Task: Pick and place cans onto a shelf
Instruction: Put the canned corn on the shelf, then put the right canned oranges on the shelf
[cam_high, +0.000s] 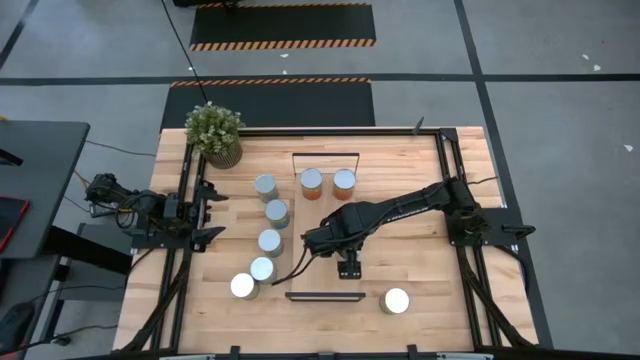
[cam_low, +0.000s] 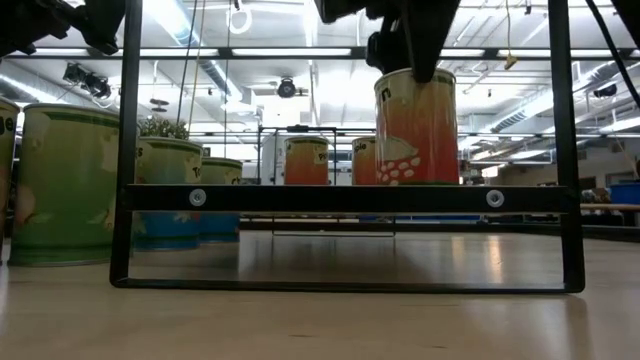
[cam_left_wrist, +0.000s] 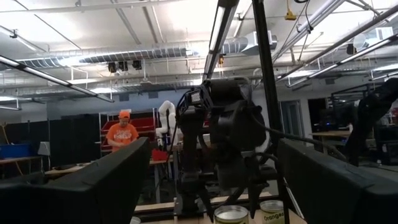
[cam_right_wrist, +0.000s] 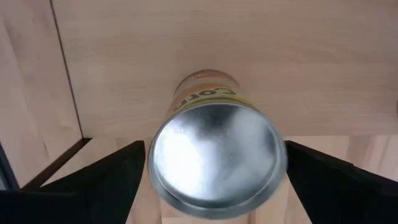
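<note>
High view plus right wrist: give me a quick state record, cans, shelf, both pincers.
shelf: raised above the table, middle
cans on shelf: two at the far end, plus the orange can under the right pincer
right pincer: over the shelf, open, fingers either side of the orange can, which stands upright on the shelf
left pincer: parked at the table's left edge, open, empty
cans off shelf: five in a line left of the shelf, one to its right
</note>
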